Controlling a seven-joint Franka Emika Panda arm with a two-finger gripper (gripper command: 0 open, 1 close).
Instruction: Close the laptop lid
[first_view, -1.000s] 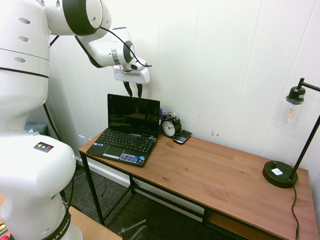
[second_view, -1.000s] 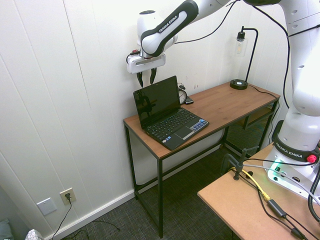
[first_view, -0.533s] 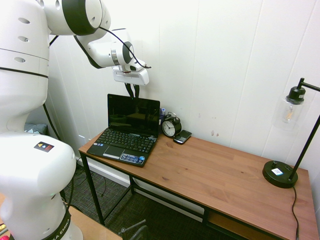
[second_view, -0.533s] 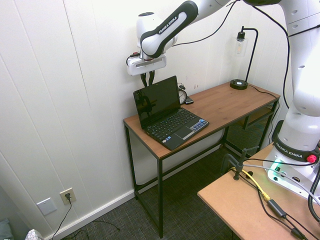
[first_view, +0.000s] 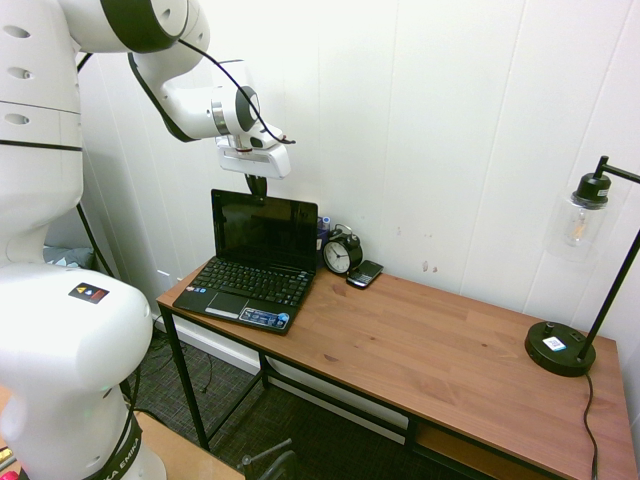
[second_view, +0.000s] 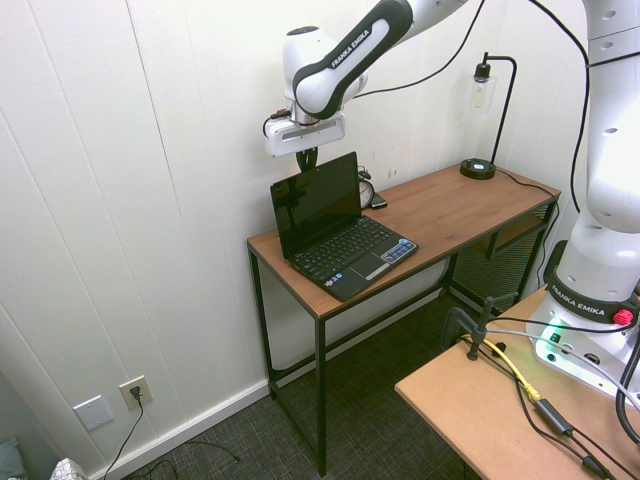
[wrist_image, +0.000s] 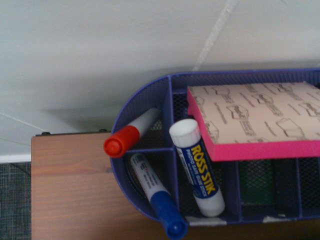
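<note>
Laptop lid (second_view: 318, 205) — open, below the shut hand (second_view: 308, 168)

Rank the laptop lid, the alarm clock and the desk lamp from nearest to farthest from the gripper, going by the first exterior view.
1. Laptop lid: directly below the gripper.
2. Alarm clock: just beside the laptop.
3. Desk lamp: at the desk's far end.

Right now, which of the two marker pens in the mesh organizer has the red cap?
The marker in the compartment on the wall's side; the other marker, nearer the glue stick, has a blue cap.
</note>
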